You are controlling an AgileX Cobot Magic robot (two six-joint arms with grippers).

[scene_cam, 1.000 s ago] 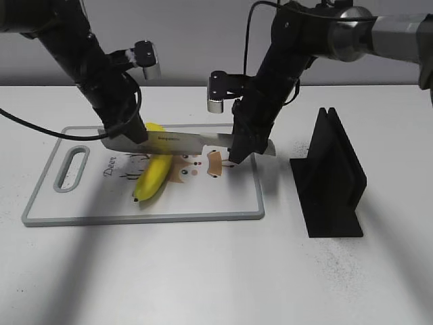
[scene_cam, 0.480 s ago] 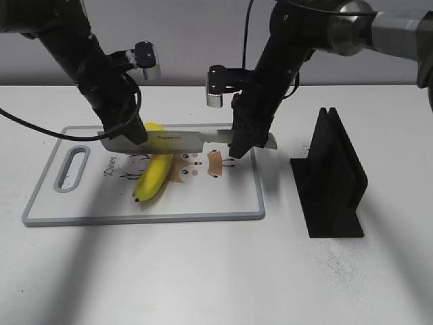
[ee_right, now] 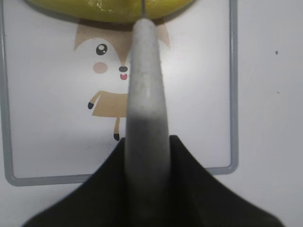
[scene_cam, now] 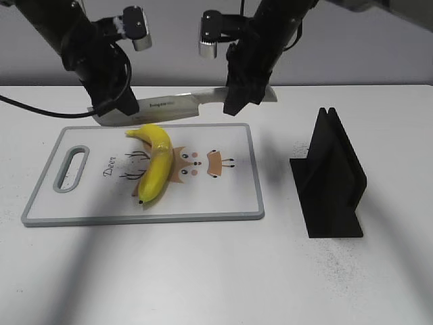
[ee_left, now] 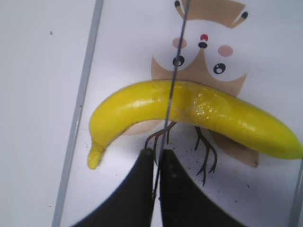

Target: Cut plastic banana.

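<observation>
The plastic banana (scene_cam: 155,166) lies whole on the cutting board (scene_cam: 135,217), stem towards the back. Both grippers hold a knife (scene_cam: 179,103) level in the air above and behind it. My left gripper (scene_cam: 111,116) is shut on the blade's tip end; in the left wrist view the fingers (ee_left: 142,189) pinch the thin blade (ee_left: 170,90), which crosses above the banana (ee_left: 213,111). My right gripper (scene_cam: 233,101) is shut on the grey handle (ee_right: 144,80); the banana (ee_right: 104,10) shows at the top edge of the right wrist view.
A black knife stand (scene_cam: 331,183) is on the table right of the board. The board has a handle slot (scene_cam: 71,169) at its left end and a printed deer picture (scene_cam: 203,162) in the middle.
Both arms have lifted the knife from the banana, up and towards the back. The banana stays in place on the board, now fully uncovered.
</observation>
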